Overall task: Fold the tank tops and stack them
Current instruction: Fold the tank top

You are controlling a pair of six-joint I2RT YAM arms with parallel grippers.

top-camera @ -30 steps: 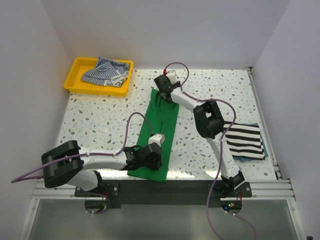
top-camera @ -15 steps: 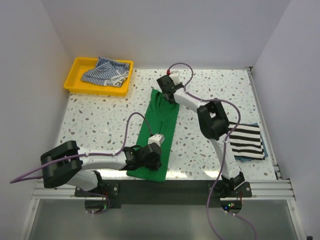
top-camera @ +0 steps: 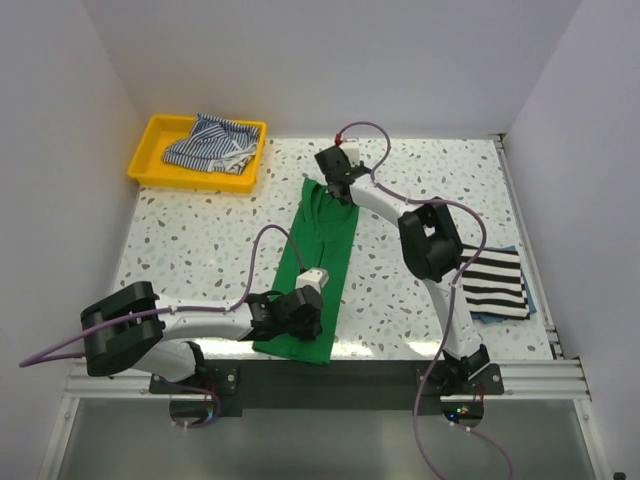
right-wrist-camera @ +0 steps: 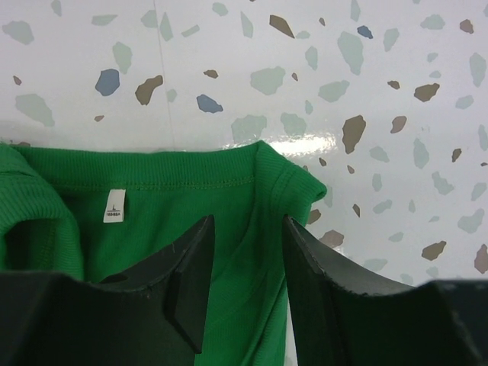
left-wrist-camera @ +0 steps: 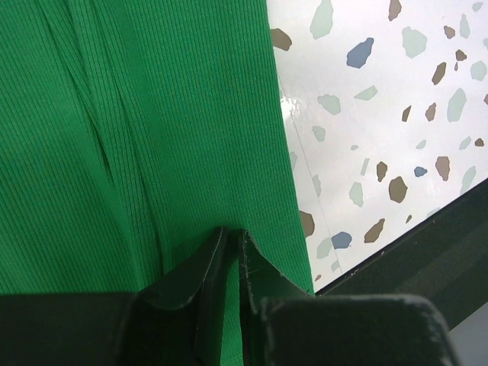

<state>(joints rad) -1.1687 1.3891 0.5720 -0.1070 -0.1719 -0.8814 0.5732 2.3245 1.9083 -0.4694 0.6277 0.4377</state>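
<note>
Ribbed green tank top (left-wrist-camera: 152,114) filling the left side, long creases running down it, left gripper (left-wrist-camera: 232,238) pinching a cloth fold at bottom, speckled table (left-wrist-camera: 381,114) right, dark table edge (left-wrist-camera: 427,244) beyond

You are looking at a white, speckled terrazzo table (top-camera: 180,250), closed in by plain pale walls (top-camera: 330,60) at the back and on both sides. Bright light glares off its glossy top, and an aluminium rail (top-camera: 540,372) runs along the near edge.
</note>
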